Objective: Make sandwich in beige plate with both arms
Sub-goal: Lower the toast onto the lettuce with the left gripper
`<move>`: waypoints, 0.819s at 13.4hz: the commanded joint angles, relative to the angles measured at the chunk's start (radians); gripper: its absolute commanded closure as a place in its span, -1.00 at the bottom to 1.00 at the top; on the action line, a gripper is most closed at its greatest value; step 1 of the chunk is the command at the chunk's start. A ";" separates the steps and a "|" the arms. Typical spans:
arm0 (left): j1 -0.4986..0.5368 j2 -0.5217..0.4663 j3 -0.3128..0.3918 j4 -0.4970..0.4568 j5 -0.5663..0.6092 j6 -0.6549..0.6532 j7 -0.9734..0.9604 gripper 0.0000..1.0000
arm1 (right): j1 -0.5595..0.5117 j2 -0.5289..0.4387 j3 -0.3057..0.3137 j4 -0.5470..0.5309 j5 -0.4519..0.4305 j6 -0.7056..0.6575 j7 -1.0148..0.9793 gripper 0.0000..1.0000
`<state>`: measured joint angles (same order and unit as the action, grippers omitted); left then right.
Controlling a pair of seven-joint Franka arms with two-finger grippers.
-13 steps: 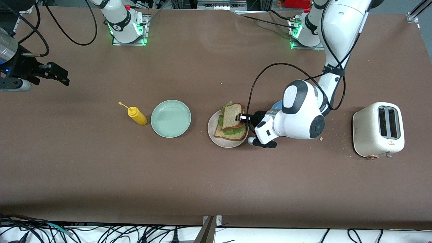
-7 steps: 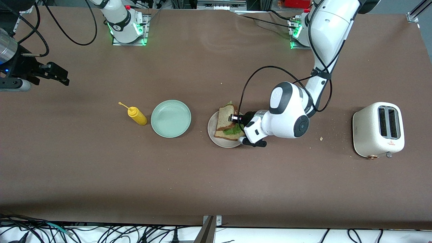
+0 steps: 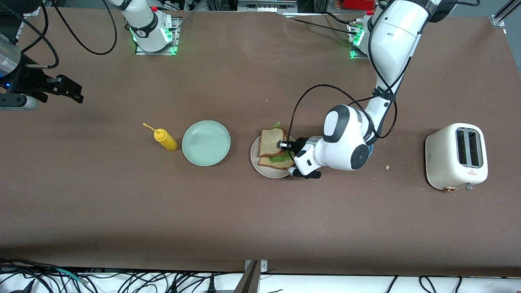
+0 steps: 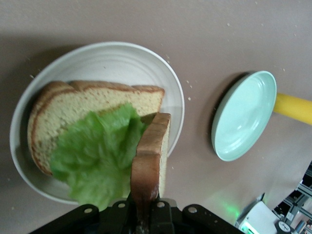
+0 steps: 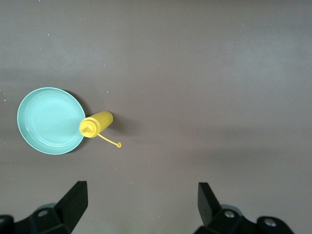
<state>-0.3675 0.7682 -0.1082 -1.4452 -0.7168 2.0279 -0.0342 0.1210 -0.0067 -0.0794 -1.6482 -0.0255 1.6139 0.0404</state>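
The beige plate (image 3: 254,158) (image 4: 117,48) lies mid-table and carries a brown bread slice (image 3: 278,163) (image 4: 92,105) with a green lettuce leaf (image 3: 281,159) (image 4: 95,153) on it. My left gripper (image 3: 283,145) (image 4: 146,212) is shut on the crust of a second bread slice (image 3: 272,141) (image 4: 152,151). It holds that slice low over the lettuce and the plate; the left wrist view shows the slice edge-on. Whether it touches the lettuce I cannot tell. My right gripper (image 3: 79,92) (image 5: 141,195) waits, open and holding nothing, over the table at the right arm's end.
A mint-green plate (image 3: 206,143) (image 4: 243,114) (image 5: 48,119) lies beside the beige plate toward the right arm's end, with a yellow squeeze bottle (image 3: 165,139) (image 5: 96,124) next to it. A white toaster (image 3: 456,156) stands at the left arm's end. Crumbs dot the table near it.
My left arm has lowered the second slice over the lettuce and the plate. The right arm has not moved.
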 commanded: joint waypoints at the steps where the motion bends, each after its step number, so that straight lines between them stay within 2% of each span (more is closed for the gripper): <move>1: -0.008 0.045 0.007 0.029 -0.036 0.078 0.007 0.73 | -0.008 -0.010 0.004 -0.007 -0.002 0.004 -0.001 -1.00; 2: -0.007 0.051 0.007 0.029 -0.027 0.087 0.013 0.23 | -0.008 -0.010 0.004 -0.009 -0.002 0.004 -0.001 -1.00; 4: -0.005 0.052 0.008 0.029 -0.024 0.089 0.016 -0.60 | -0.008 -0.010 0.004 -0.007 -0.002 0.004 -0.001 -1.00; 5: -0.004 0.051 0.010 0.028 -0.024 0.089 0.014 -0.94 | -0.008 -0.010 0.004 -0.009 -0.002 0.003 -0.001 -1.00; 6: -0.002 0.051 0.010 0.028 -0.024 0.089 0.014 -0.99 | -0.008 -0.010 0.004 -0.009 -0.002 0.003 -0.001 -1.00; 11: 0.034 0.042 0.021 0.023 -0.012 0.088 0.011 -0.99 | -0.008 -0.012 0.004 -0.009 -0.002 0.003 -0.002 -1.00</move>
<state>-0.3553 0.8060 -0.0907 -1.4395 -0.7168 2.1208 -0.0323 0.1209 -0.0067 -0.0795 -1.6482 -0.0255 1.6139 0.0404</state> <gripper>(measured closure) 0.088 0.000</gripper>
